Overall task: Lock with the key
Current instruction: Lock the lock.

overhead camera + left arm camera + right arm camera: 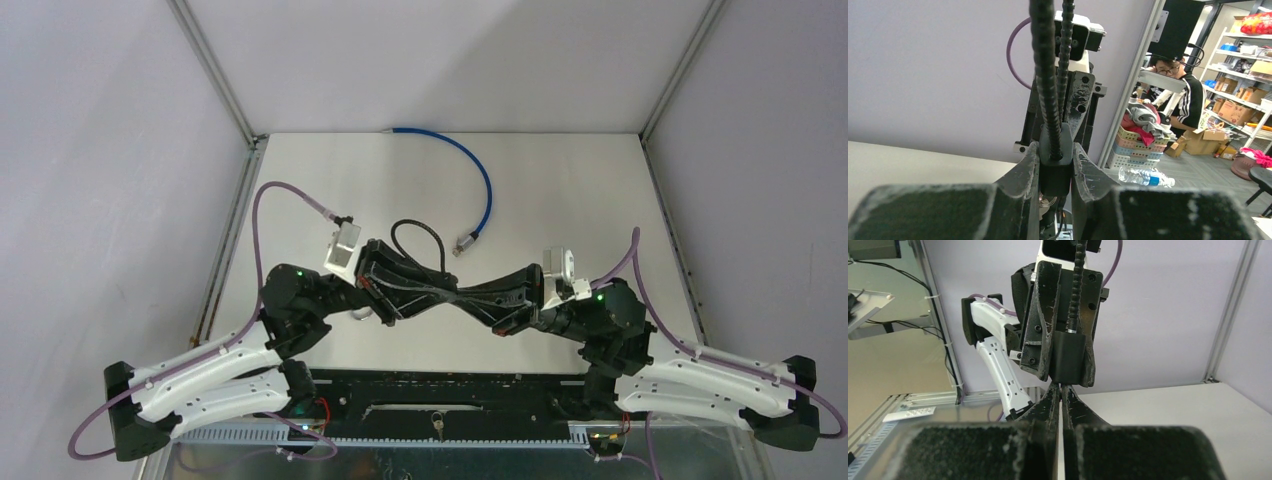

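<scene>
Left hand [1055, 167] clamps the cable lock [1068, 357] steady. Right hand [1062, 396], pinched shut, meets its end, presumably for turning. Key unseen.

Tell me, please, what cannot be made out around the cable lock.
Key: right wrist view, none visible; the shut right claw would hide it.
Keyhole: covered by that claw's tips against the cable lock.
Lock's lower end: left wrist view, sunk between the left claw fingers.
</scene>
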